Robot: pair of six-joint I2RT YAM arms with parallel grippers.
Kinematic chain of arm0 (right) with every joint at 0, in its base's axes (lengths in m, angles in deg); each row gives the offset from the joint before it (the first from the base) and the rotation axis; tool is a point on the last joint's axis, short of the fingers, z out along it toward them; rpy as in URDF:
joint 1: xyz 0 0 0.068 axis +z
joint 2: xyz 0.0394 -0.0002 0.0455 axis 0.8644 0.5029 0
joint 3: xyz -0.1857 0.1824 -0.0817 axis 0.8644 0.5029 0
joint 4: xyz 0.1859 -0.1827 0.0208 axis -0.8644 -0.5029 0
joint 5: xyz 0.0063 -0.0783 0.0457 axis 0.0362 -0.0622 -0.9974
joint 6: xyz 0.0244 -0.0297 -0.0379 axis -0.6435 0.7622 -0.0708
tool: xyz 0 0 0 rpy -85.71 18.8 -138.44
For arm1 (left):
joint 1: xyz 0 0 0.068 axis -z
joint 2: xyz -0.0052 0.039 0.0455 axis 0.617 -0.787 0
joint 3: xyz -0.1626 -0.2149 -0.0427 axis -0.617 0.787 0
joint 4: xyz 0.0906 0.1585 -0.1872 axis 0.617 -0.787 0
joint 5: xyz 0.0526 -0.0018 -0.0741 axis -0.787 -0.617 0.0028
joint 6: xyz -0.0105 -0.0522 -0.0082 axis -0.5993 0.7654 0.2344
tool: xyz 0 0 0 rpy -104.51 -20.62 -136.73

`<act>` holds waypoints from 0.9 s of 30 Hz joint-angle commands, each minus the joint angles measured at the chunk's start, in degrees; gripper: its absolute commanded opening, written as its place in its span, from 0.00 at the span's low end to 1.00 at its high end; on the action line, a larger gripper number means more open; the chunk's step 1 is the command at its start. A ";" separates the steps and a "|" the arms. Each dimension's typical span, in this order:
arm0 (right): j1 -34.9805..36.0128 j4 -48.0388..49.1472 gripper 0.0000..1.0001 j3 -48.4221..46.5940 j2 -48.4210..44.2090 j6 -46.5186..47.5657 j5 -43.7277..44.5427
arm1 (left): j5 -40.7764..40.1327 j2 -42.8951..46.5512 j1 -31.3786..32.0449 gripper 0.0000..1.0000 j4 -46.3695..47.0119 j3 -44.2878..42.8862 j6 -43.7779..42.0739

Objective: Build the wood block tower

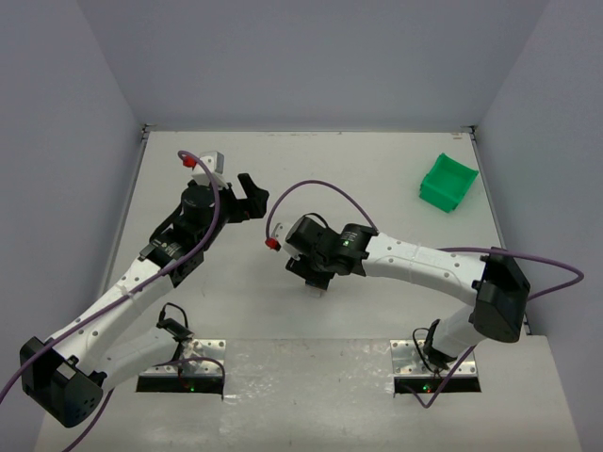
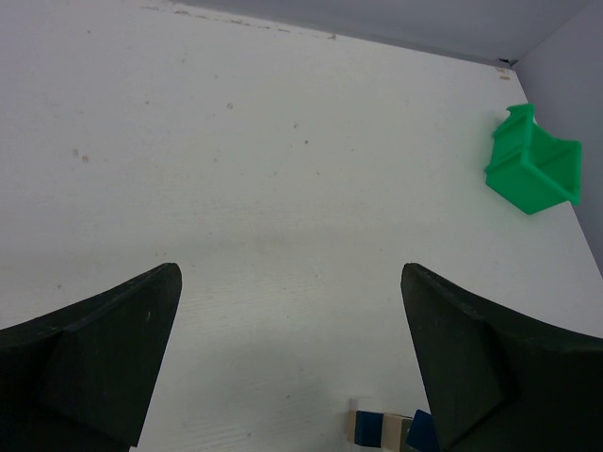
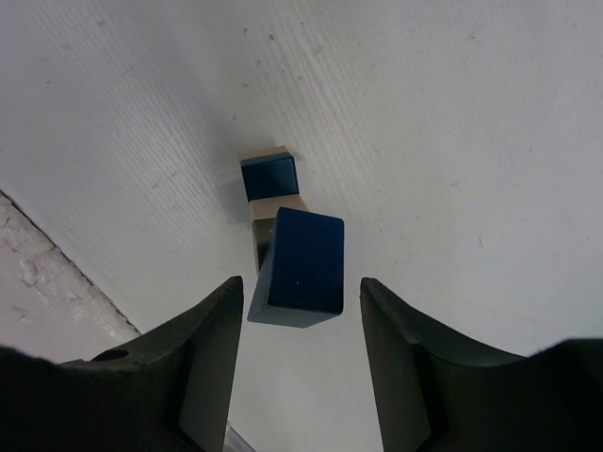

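Right gripper [image 3: 301, 282] fingers are seen nearest, parted on either side of the blue roof-shaped piece [image 3: 300, 264], with a narrow gap left on each side and nothing gripped. That piece is seen atop the wood block tower [image 3: 278, 202], which is found near the middle of the table [image 1: 377, 169]. At 10 o'clock from it, the left gripper [image 1: 250, 198] is held wide open and empty. A green bin [image 1: 448, 182] is set at 2 o'clock, well apart.

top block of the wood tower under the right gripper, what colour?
Dark blue. The top block shows best in the right wrist view.
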 commanded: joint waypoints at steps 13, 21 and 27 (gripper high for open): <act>0.07 -1.64 0.99 -0.89 -3.11 -1.30 3.68 | 0.45 1.13 -0.85 1.00 3.06 -0.03 -0.17; 0.15 -3.36 0.99 0.52 -4.79 -2.76 6.48 | 0.45 1.25 -0.81 1.00 3.17 0.07 -0.32; 0.07 -3.66 0.99 0.91 -4.65 -2.71 6.46 | 0.57 1.13 -0.81 1.00 3.24 0.09 -0.30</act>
